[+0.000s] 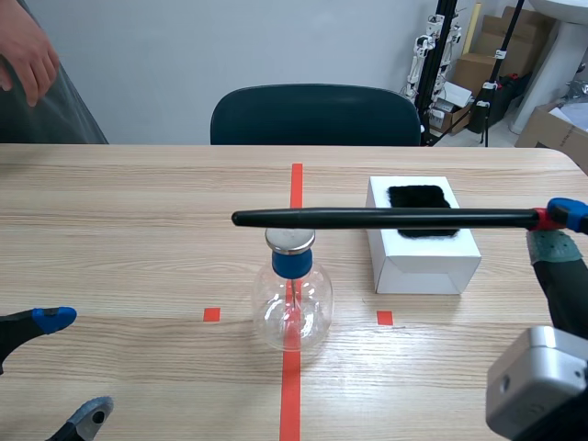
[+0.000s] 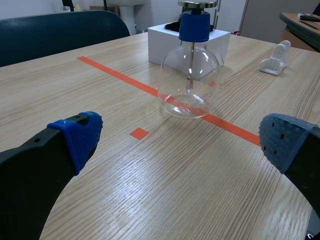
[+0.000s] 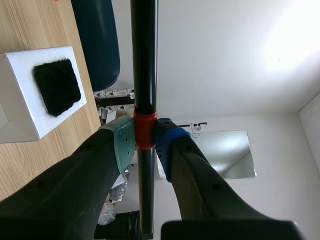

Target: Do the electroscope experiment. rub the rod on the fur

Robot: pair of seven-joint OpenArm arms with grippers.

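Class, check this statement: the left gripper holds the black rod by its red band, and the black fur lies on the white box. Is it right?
No. The right gripper holds the black rod by its red band, as the right wrist view shows; the left gripper is open. The black fur does lie on the white box.

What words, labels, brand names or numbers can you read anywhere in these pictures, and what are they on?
None can be read.
The white box, the glass flask with its blue stopper and the black rod carry no print that shows.
The cardboard boxes at the back of the room are too small and blurred to tell.
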